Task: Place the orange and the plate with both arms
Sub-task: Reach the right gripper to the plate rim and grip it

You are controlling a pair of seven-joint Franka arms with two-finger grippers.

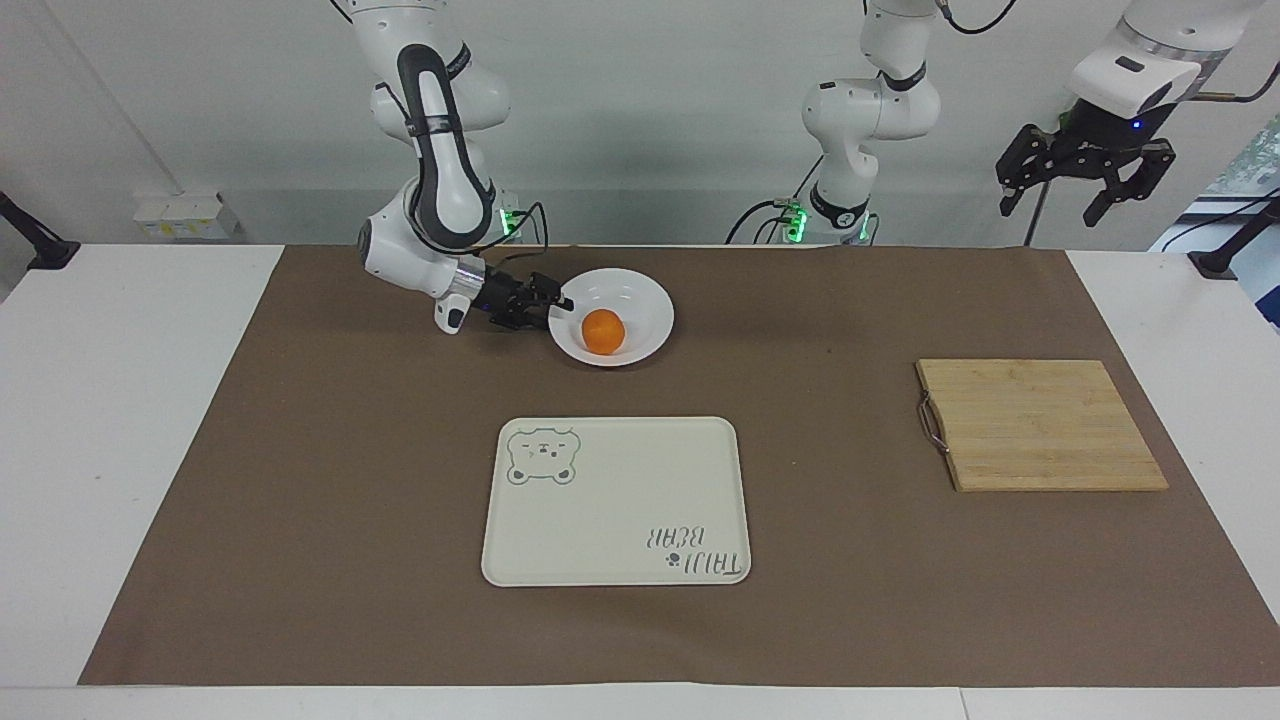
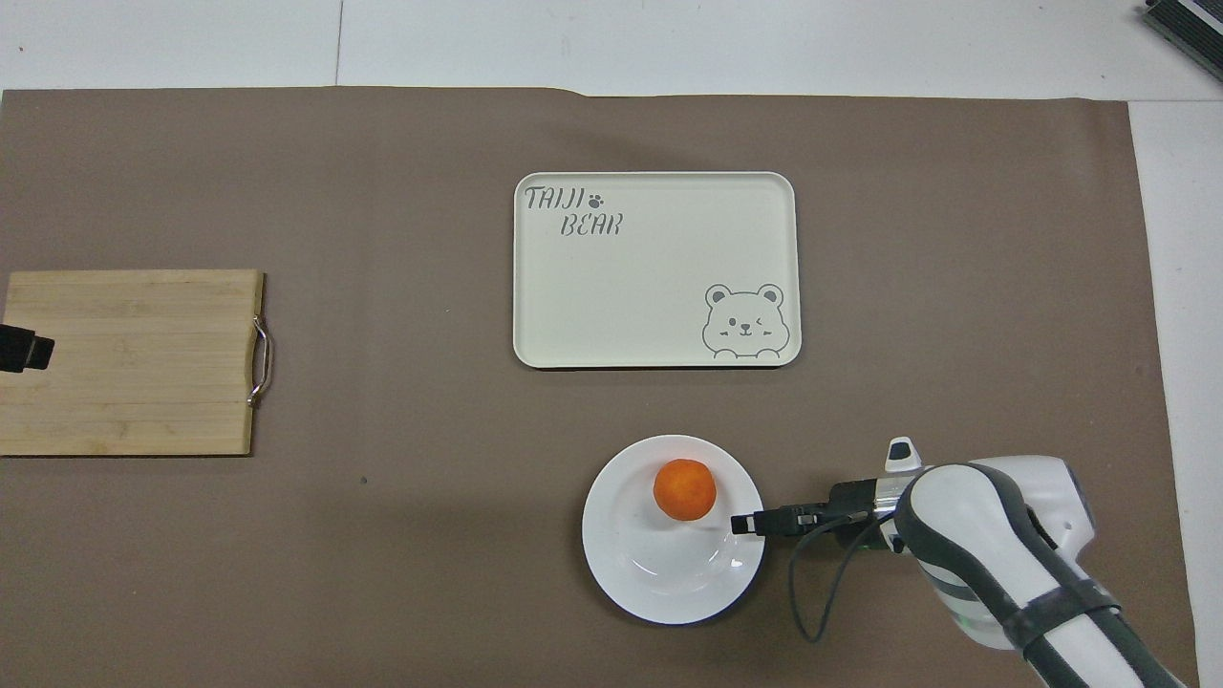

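The white plate (image 1: 640, 300) sits on the brown mat close to the robots, and the orange (image 1: 603, 331) lies in it. Both also show in the overhead view: the plate (image 2: 659, 583) and the orange (image 2: 684, 489). My right gripper (image 1: 560, 300) is low at the plate's rim on the right arm's side, open, with its fingertips reaching the rim; it also shows in the overhead view (image 2: 743, 524). My left gripper (image 1: 1085, 185) is open and empty, raised high over the left arm's end of the table. Only its tip (image 2: 24, 349) shows in the overhead view.
A cream tray with a bear drawing (image 1: 615, 500) lies farther from the robots than the plate. A wooden cutting board with a metal handle (image 1: 1040, 425) lies toward the left arm's end of the table. A brown mat (image 1: 300, 500) covers the table.
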